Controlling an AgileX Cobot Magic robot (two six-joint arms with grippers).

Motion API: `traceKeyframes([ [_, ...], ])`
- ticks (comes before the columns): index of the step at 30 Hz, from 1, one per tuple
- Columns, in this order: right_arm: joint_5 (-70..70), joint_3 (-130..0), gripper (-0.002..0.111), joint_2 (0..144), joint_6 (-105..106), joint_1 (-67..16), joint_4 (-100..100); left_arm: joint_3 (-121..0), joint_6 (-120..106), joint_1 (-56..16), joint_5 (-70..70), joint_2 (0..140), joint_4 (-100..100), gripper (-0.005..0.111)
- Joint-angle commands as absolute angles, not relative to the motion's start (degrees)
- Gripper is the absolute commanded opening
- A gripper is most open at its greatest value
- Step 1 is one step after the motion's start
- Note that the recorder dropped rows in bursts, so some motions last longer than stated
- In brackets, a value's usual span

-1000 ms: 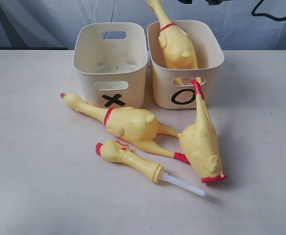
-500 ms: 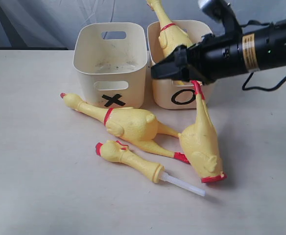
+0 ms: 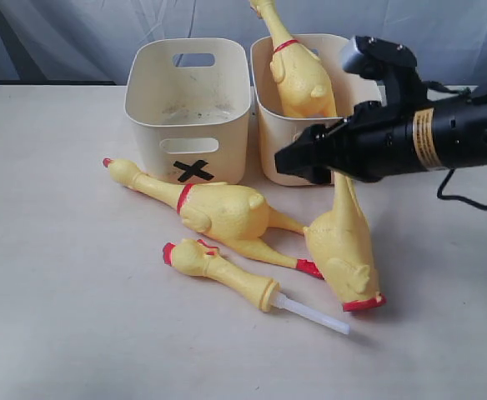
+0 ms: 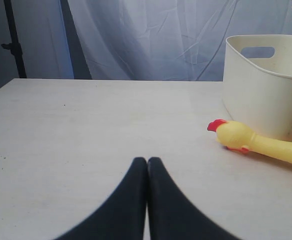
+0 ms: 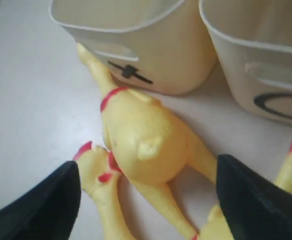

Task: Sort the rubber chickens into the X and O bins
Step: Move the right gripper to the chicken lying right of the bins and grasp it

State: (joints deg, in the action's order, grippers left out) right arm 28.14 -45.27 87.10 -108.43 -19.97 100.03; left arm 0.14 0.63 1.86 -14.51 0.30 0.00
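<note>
The X bin (image 3: 148, 92) is empty, and beside it the O bin (image 3: 362, 87) holds one large rubber chicken (image 3: 300, 77) standing upright. Another large chicken (image 3: 223, 210) lies in front of the X bin. A third (image 3: 342, 246) lies to its right, feet toward the O bin. The small chicken (image 3: 214, 265) with the white tube lies nearest the front. My right gripper (image 3: 298, 160) hovers open above the lying chickens, and in the right wrist view the large chicken (image 5: 146, 130) lies between its fingers (image 5: 41, 205). My left gripper (image 4: 147, 161) is shut and empty above bare table, outside the exterior view.
In the left wrist view a chicken's head (image 4: 233, 136) lies beside a bin (image 4: 263, 85). A grey curtain hangs behind the table. The right arm's cable trails at the right edge of the exterior view.
The right arm came in from the upper right, then dropped lower and pulled back to the right, in front of the O bin. The chickens and bins have not moved.
</note>
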Motion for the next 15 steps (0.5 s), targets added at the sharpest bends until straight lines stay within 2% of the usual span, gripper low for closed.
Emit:
traceKeyframes([
  [1, 23.4, -38.8, 0.071, 86.6, -109.2, -20.0, 99.9, 0.0, 0.9, 1.7, -13.7, 0.0, 0.0, 0.0],
  [8, 17.7, -32.9, 0.071, 86.6, -109.2, -20.0, 99.9, 0.0, 0.9, 1.7, -13.7, 0.0, 0.0, 0.0],
  [15, 21.7, -32.5, 0.071, 82.6, -109.3, -20.0, 99.9, 0.0, 0.9, 1.7, -13.7, 0.0, 0.0, 0.0],
])
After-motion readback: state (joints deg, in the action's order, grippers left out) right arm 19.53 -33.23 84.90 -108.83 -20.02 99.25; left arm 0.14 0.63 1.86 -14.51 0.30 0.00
